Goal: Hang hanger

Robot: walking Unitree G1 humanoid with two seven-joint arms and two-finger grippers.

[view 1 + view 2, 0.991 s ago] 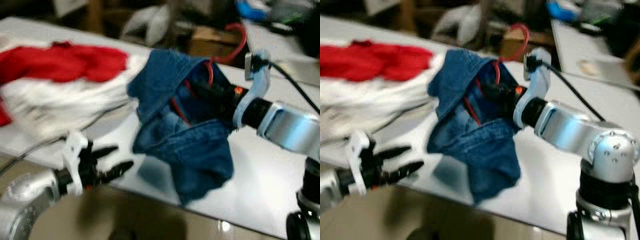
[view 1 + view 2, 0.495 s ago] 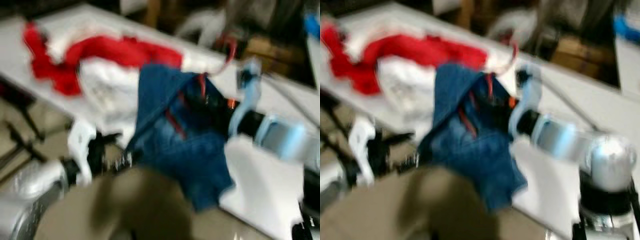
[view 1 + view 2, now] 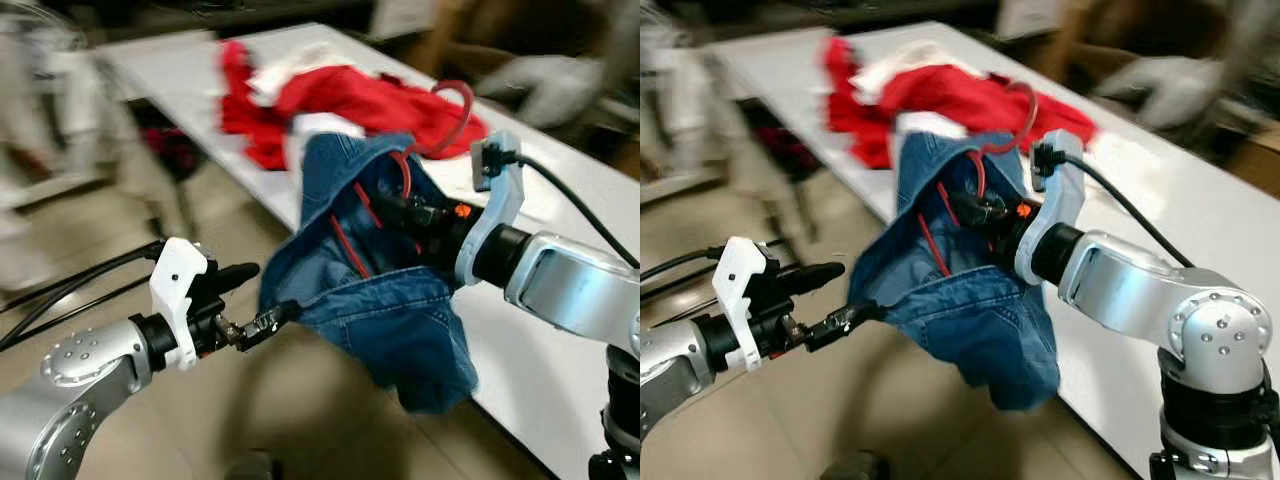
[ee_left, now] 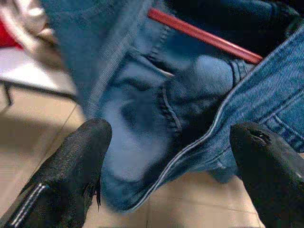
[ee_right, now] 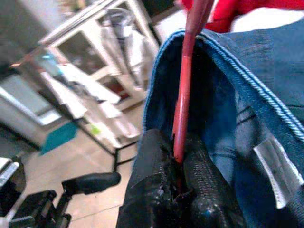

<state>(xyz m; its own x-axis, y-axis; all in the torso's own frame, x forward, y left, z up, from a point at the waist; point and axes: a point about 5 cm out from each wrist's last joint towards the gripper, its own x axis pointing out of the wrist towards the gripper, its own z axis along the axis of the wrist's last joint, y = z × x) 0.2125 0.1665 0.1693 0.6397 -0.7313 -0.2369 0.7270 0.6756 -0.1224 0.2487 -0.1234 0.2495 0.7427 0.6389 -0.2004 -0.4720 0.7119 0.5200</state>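
Observation:
A red hanger (image 3: 452, 98) carries a blue denim garment (image 3: 390, 310), held up over the table's front edge. My right gripper (image 5: 180, 183) is shut on the hanger's red bar (image 5: 186, 85), its fingers buried inside the denim's waistband. My left gripper (image 3: 262, 292) is open at the garment's lower left hem, and its lower fingertip reaches the fabric. In the left wrist view the denim (image 4: 190, 104) and a red hanger bar (image 4: 204, 35) lie just beyond the two spread black fingers (image 4: 71, 175).
A white table (image 3: 570, 180) runs from the back left to the right, with a heap of red and white clothes (image 3: 340, 95) on it. Beige tiled floor (image 3: 120, 230) lies to the left. A blurred pale rack (image 3: 50, 110) stands at the far left.
The camera has swung, so the whole scene has shifted. My left gripper has come up to the denim's hem. My right gripper still holds the hanger.

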